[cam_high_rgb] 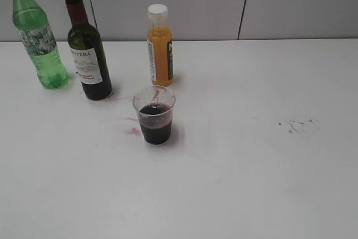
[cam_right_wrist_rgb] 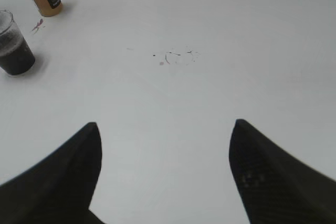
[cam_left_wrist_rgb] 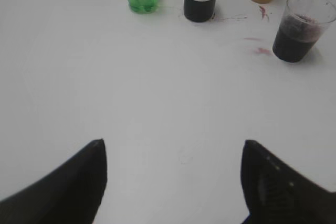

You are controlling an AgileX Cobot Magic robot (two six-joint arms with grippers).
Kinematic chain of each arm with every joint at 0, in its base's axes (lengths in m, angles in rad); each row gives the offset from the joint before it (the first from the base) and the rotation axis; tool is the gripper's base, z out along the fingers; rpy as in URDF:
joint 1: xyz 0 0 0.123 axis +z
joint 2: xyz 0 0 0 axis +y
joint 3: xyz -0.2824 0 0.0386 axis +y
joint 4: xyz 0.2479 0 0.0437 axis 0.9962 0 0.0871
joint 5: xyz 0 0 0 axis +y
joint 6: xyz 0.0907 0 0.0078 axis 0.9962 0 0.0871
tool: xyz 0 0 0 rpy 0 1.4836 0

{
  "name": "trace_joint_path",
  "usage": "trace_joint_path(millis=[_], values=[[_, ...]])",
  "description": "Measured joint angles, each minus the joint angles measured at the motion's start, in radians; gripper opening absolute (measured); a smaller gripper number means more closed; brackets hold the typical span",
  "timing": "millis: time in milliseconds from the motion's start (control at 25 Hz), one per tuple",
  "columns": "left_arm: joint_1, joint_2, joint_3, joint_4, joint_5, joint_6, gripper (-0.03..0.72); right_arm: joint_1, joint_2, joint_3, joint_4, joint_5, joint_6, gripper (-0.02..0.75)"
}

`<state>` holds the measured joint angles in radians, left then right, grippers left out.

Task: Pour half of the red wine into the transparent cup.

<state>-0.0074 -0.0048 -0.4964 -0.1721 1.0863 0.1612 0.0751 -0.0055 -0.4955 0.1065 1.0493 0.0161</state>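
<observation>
Cup: the transparent cup stands upright on the white table, in front of the bottle row, roughly half full of the red wine.
Wine bottle: the dark bottle stands upright behind and left of the cup, well apart from it, uncapped as far as the exterior view shows.
Neighbours: green bottle at far left; orange juice bottle just behind the cup.
Spills: reddish spots lie on the table beside the cup's left.
Left gripper: spread wide, holding nothing, hovering well short of the bottles.
Right gripper: spread wide, empty, over bare table to the cup's right.
Progress: judged from the filled cup and the standing bottle, the pour appears done; little seems left beyond the arms keeping clear.
</observation>
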Motion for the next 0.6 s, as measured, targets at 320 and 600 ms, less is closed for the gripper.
trace_joint_path(millis=[320, 600], values=[[-0.029, 0.0, 0.0, 0.0, 0.0, -0.001, 0.594, 0.0, 0.0, 0.0, 0.0, 0.0, 0.0, 0.571], [-0.049, 0.0, 0.0, 0.0, 0.0, -0.001, 0.594, 0.0, 0.0, 0.0, 0.0, 0.0, 0.0, 0.571]])
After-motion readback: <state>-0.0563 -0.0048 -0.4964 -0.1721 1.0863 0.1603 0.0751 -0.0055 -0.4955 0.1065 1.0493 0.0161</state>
